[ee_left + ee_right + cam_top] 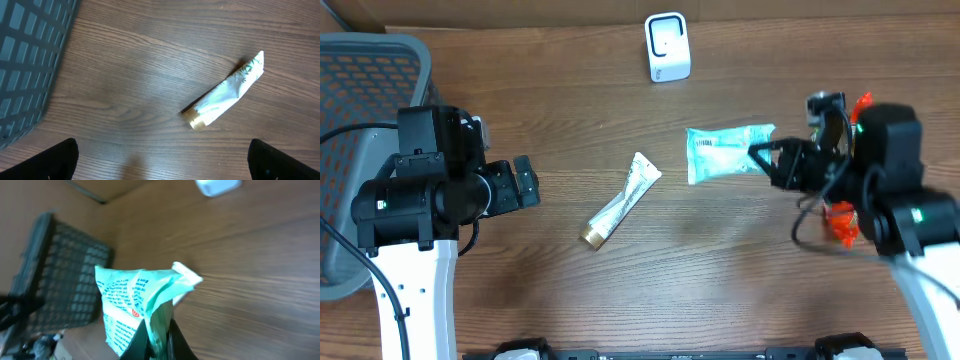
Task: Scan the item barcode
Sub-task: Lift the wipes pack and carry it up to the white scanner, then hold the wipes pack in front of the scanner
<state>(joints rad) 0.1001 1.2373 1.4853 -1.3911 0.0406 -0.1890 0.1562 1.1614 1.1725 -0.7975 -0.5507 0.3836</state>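
Overhead: the right gripper [761, 157] is clamped on 1 end of the teal packet [725, 153], whose barcode label is turned up. The white scanner [668, 47] is seen apart, further back. A tube [622, 200] is laid mid-table. The left gripper [528, 182] is spread wide, empty, near the grey basket [360, 60].

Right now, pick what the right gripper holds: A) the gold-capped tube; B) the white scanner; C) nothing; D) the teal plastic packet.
D: the right gripper is shut on one edge of the teal plastic packet, while the gold-capped tube lies loose on the wood and the white scanner stands apart near the far edge.
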